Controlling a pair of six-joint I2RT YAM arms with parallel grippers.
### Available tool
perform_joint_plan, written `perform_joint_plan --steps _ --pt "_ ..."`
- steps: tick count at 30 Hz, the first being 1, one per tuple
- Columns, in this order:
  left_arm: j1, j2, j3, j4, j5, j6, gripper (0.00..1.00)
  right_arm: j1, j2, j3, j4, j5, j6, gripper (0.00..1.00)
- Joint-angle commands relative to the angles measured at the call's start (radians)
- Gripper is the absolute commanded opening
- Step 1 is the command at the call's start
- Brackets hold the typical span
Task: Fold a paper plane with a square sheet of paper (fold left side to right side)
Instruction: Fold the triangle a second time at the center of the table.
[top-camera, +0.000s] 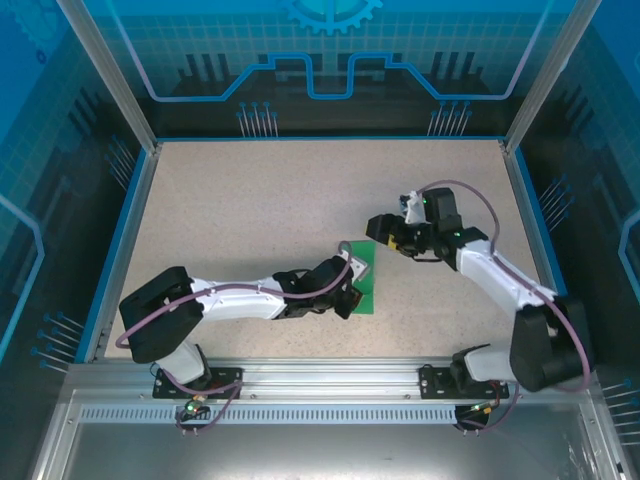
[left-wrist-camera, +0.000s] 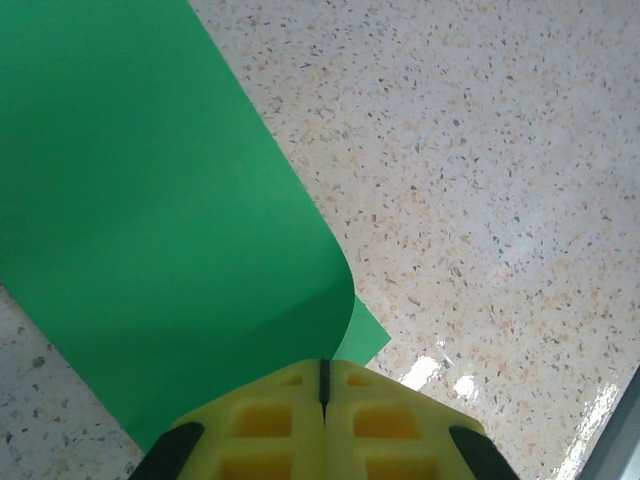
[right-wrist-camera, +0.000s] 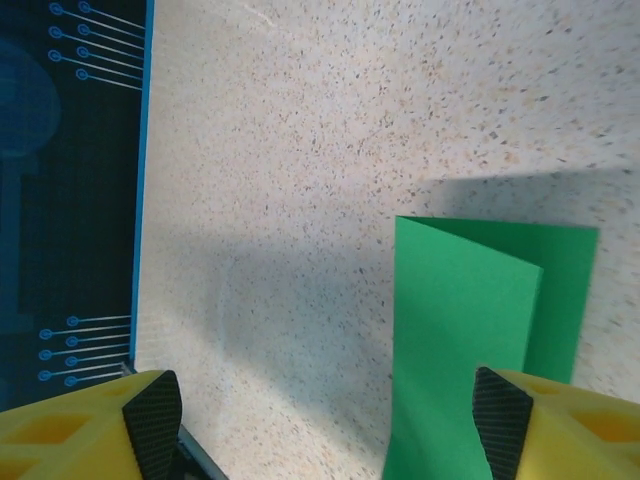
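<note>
The left pincer (left-wrist-camera: 322, 385) is clenched on the raised flap of the square sheet of bright green paper (top-camera: 367, 292), which lies half folded mid-bench, towards the near side. The flap should travel right until the edges meet, then be pressed flat. The right pincer (right-wrist-camera: 325, 420) hangs released just beyond. The yellow fingertips (left-wrist-camera: 280, 405) hide the pinch itself.

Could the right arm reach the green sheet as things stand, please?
Probably yes: the right hand is open right by the green sheet, with nothing between them; the left hand is at its opposite side.
</note>
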Motion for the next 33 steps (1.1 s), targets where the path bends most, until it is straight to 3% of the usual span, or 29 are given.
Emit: perform_joint_plan --steps 1,5,8,12,16,21,33 --pt "0.034 -0.038 -0.032 0.066 0.088 -0.057 0.00 -0.020 -0.085 -0.074 -0.065 0.056 -0.054 0.79" --pt "0.074 -0.047 -0.055 0.071 0.113 -0.067 0.00 -0.012 -0.169 -0.183 -0.067 0.030 -0.054 0.69" --pt "0.104 -0.053 -0.065 0.061 0.116 -0.068 0.00 0.019 -0.197 -0.268 -0.038 0.013 -0.030 0.54" --pt "0.137 -0.053 -0.067 0.053 0.121 -0.066 0.00 0.093 -0.183 -0.341 -0.012 0.060 0.001 0.24" --pt "0.152 -0.043 -0.059 0.039 0.108 -0.058 0.00 0.174 -0.129 -0.339 -0.007 0.130 0.012 0.09" --pt "0.159 -0.017 -0.038 0.005 0.079 -0.041 0.00 0.236 -0.033 -0.298 -0.012 0.179 0.016 0.04" --pt "0.188 0.032 -0.004 -0.008 0.064 -0.016 0.00 0.288 0.102 -0.248 -0.067 0.232 0.017 0.06"
